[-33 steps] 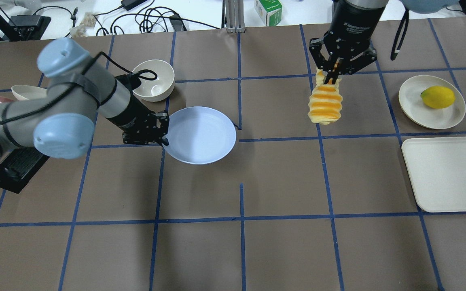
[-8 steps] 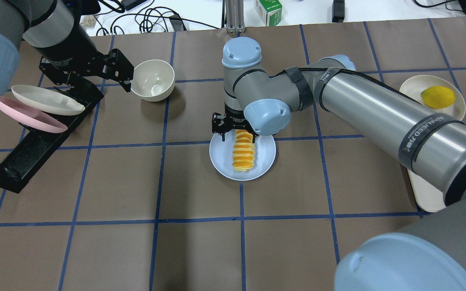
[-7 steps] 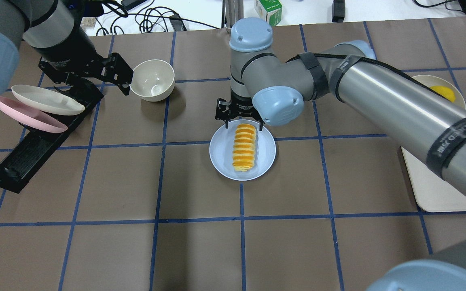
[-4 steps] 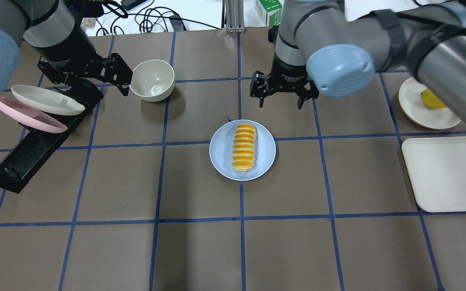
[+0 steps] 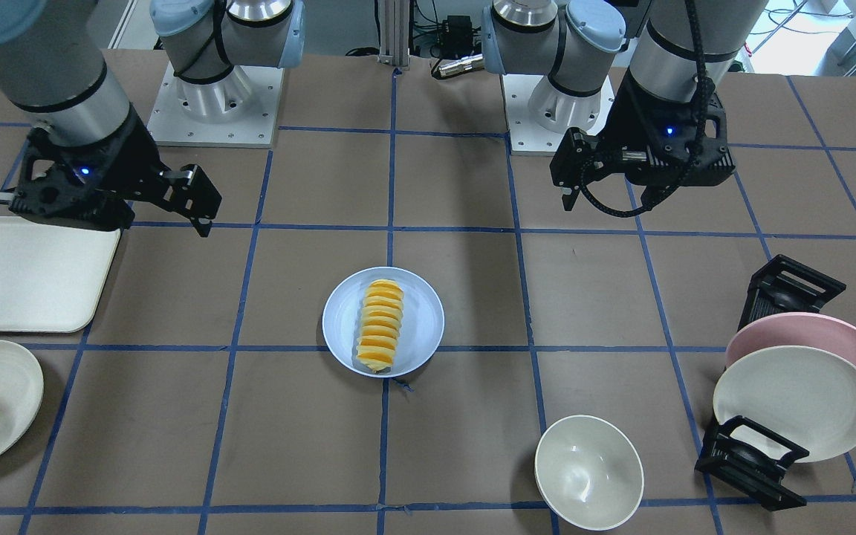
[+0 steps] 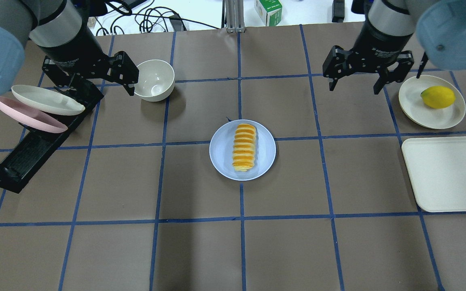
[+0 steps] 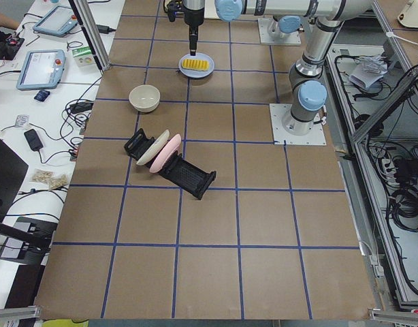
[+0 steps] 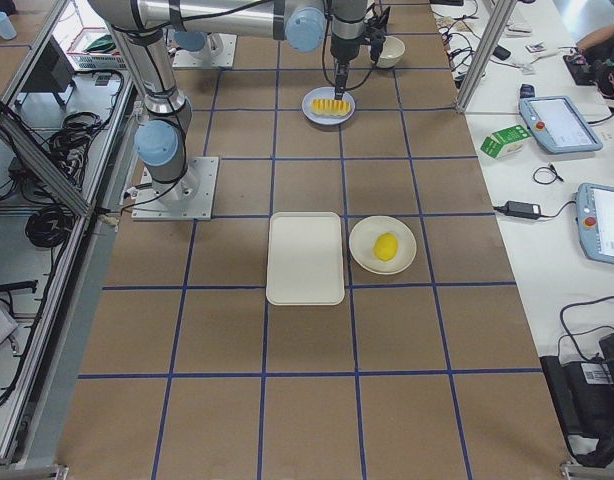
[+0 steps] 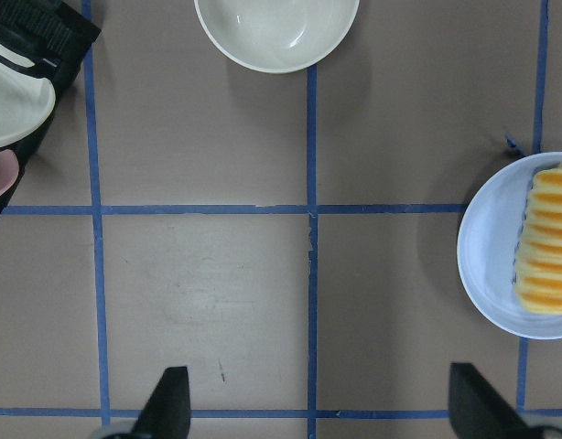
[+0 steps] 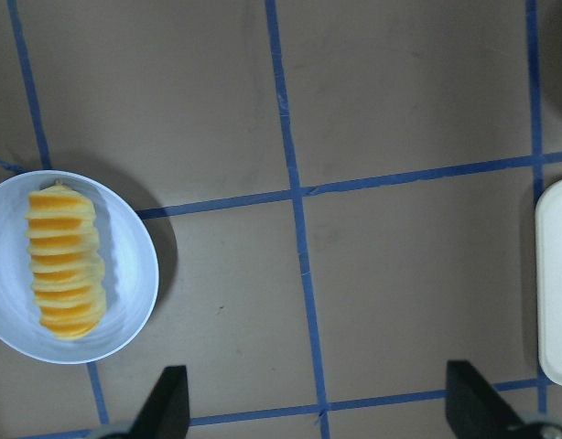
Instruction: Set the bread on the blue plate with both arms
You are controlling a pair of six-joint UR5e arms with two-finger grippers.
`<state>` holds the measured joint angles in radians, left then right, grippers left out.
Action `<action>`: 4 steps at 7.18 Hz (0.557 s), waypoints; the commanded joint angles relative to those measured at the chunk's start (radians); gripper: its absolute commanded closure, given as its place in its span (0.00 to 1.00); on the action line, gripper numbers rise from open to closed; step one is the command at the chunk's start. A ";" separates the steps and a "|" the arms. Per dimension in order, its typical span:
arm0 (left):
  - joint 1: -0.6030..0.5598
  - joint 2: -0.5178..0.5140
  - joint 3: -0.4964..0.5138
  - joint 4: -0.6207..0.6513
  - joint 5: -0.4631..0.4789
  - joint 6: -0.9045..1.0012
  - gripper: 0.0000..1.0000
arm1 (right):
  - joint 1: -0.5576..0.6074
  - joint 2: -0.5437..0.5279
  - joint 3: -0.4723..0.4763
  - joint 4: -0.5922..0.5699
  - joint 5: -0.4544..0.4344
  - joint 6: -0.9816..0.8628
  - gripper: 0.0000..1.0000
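The bread (image 6: 244, 147) lies lengthwise on the blue plate (image 6: 221, 155) at frame centre. The left gripper (image 6: 95, 83), upper left, and the right gripper (image 6: 354, 87), upper right, hang spread wide, empty. Placement looks complete; any parking move should stay high, well clear of the plate.

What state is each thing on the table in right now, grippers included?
bread, lying on the blue plate, nothing gripping it
blue plate, lying flat, bread on it
left gripper, fingers open, empty
right gripper, fingers open, empty
white bowl, upright, empty
lemon, resting on a cream plate
pink plate, leaning in the black rack
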<state>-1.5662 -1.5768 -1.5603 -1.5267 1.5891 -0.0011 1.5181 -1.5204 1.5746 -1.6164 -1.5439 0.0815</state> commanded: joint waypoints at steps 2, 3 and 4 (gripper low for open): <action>-0.005 0.004 0.005 -0.015 -0.004 0.007 0.00 | -0.019 -0.078 0.011 0.026 -0.009 -0.008 0.00; -0.011 -0.002 0.005 -0.015 -0.006 0.007 0.00 | -0.006 -0.086 0.045 0.024 -0.010 0.006 0.00; -0.011 0.004 0.006 -0.015 -0.006 0.007 0.00 | 0.011 -0.095 0.060 0.017 -0.012 0.020 0.00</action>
<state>-1.5746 -1.5747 -1.5555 -1.5413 1.5839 0.0060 1.5117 -1.6014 1.6111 -1.5943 -1.5539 0.0858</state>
